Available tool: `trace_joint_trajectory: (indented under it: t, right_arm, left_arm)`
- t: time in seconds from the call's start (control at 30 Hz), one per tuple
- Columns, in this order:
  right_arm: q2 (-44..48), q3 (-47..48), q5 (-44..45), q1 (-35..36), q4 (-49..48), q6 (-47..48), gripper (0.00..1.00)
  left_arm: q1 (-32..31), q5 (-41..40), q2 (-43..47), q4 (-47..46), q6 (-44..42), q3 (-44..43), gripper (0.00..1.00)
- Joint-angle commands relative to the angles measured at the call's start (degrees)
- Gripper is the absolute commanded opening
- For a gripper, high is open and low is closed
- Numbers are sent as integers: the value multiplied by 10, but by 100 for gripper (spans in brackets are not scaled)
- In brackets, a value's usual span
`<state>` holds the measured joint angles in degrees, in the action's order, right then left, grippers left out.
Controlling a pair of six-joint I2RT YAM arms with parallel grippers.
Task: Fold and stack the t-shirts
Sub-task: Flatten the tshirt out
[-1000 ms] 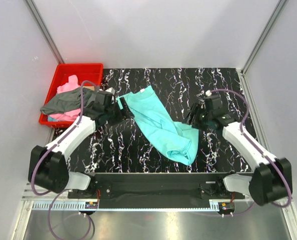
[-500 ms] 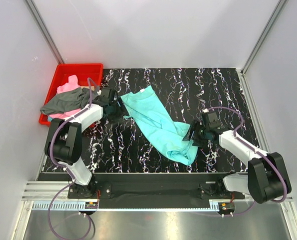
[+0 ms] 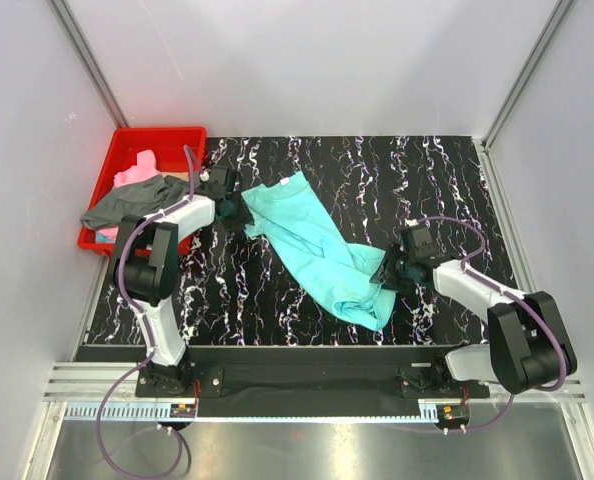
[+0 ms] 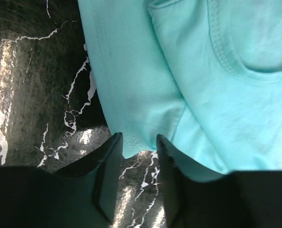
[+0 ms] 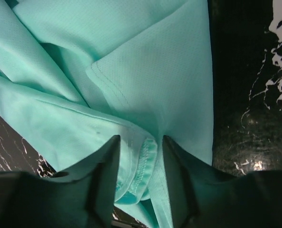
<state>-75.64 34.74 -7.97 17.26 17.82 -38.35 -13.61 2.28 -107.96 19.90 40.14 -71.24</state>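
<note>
At teal t-shirt (image 3: 317, 250) ends: left hand (image 4: 137, 142), right hand (image 5: 140, 142) low, astride hems.

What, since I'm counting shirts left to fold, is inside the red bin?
In the red bin, a dark grey shirt lies over a pink shirt; whatever is beneath them is hidden.

On the table (image 3: 447, 180), slantwise across the middle, from far left to near right: the spread t-shirt (image 3: 312, 245). Beside the table's far-left corner stands the bin (image 3: 167, 135). Inside it, toward the far side, the bundled t-shirt (image 3: 135, 172); on top of that, and hanging over the bin's left rim, the draped t-shirt (image 3: 127, 205). At the spread t-shirt's far-left end sits the left gripper (image 3: 235, 212), astride a hem corner. At its near-right end, the right gripper (image 3: 387, 272), astride a bunched hem.
</note>
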Motion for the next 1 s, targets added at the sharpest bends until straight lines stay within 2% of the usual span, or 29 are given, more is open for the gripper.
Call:
trace_joint_trajectory:
  t: [0.0,0.03,0.1,0.13,0.27,0.37,0.4,0.43,0.47,0.5,0.57,0.63,0.77,0.97]
  right_arm:
    - [-11,15,30,2,-51,-7,45]
    - [-16,20,33,1,-49,-3,38]
    - [-34,38,41,0,-45,12,11]
    - [-36,45,57,-6,-29,16,0]
    - [-6,64,116,-32,11,49,0]
    - [21,95,168,-62,62,82,0]
    - [24,106,176,-69,73,90,0]
    - [23,127,193,-75,97,103,0]
    - [21,137,201,-88,109,105,0]
    - [19,145,209,-93,120,104,0]
    - [33,152,224,-100,134,95,0]
    - [51,140,213,-99,118,90,0]
    - [80,125,197,-100,114,86,0]
    - [94,110,209,-100,116,85,0]
  left_arm:
    - [-1,-5,1,-23,1,0,33]
    - [-1,2,1,-28,5,4,22]
    - [-4,26,3,-36,14,12,11]
    - [-6,40,6,-42,17,16,2]
    - [-33,71,55,-57,30,57,0]
    - [-76,105,92,-53,38,68,0]
    - [-80,112,98,-49,39,68,4]
    - [-81,125,103,-43,39,66,12]
    - [-78,120,114,-23,34,63,32]
    - [-74,112,118,-11,25,59,45]
    - [-58,78,125,8,-9,53,60]
    - [-40,62,120,22,-19,51,60]
    - [15,55,86,17,-23,60,52]
    - [49,39,49,0,-43,39,50]
